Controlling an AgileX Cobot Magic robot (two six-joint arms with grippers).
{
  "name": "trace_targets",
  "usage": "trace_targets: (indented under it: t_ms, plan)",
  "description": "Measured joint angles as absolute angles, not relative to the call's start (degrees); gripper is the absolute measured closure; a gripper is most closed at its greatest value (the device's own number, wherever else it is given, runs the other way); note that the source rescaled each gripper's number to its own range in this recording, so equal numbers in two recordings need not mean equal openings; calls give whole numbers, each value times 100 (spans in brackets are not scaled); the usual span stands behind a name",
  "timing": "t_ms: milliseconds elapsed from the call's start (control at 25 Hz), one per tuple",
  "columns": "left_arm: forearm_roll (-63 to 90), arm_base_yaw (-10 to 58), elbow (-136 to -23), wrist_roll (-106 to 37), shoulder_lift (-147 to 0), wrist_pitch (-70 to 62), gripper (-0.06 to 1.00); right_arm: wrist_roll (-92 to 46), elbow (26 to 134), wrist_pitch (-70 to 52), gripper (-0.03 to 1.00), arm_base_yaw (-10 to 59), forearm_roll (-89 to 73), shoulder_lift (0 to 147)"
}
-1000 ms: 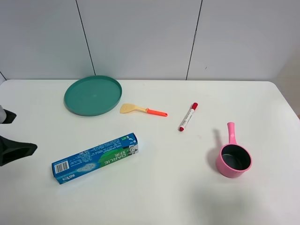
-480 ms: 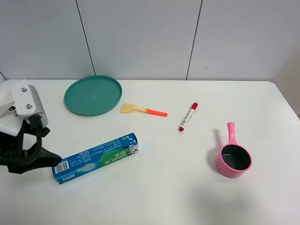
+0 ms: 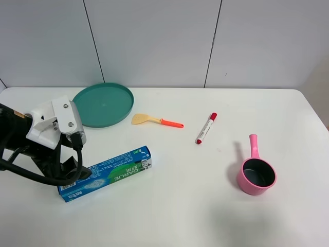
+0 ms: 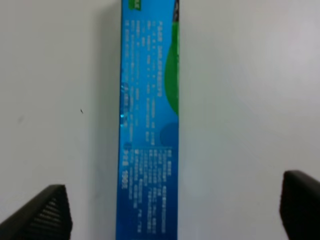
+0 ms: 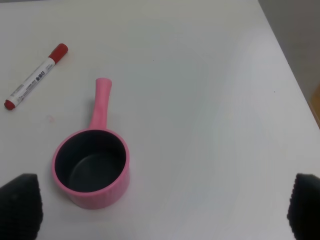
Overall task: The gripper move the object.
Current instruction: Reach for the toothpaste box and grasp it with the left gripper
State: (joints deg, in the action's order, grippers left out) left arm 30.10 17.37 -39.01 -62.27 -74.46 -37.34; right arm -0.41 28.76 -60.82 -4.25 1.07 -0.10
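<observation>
The blue-and-green DARLIE toothpaste carton (image 3: 105, 173) lies flat on the white table, left of centre. My left gripper (image 3: 72, 170), with a white blocky end piece and dark fingers, hangs over the carton's barcode end. In the left wrist view the carton (image 4: 149, 125) runs lengthwise between the two dark fingertips (image 4: 42, 215); the left gripper (image 4: 171, 212) is open wide and touches nothing. My right gripper (image 5: 162, 207) is open and empty above the table's right side. It does not show in the exterior view.
A green plate (image 3: 102, 104) lies at the back left. A yellow spatula with an orange handle (image 3: 156, 121) and a red-capped white marker (image 3: 206, 128) lie mid-table. A pink saucepan (image 3: 255, 176) stands at the right and also shows in the right wrist view (image 5: 92, 167), with the marker (image 5: 35, 76) beyond it.
My left arm has swung in from the table's left edge to the right and now hangs over the carton's barcode end. The carton and the other things have not moved.
</observation>
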Motion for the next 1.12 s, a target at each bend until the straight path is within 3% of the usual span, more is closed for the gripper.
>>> trace_targets:
  t_ms: [480,1120]
  plan:
    - [2922,2208,-3905,-6284,-8583,-2514,23,-41,2876,-6082,-3,-425,107,-10]
    - [3287,2232,-3908,-6268,-9617,-1844,23,-41,2876,-6082,-3,-425,107,-10]
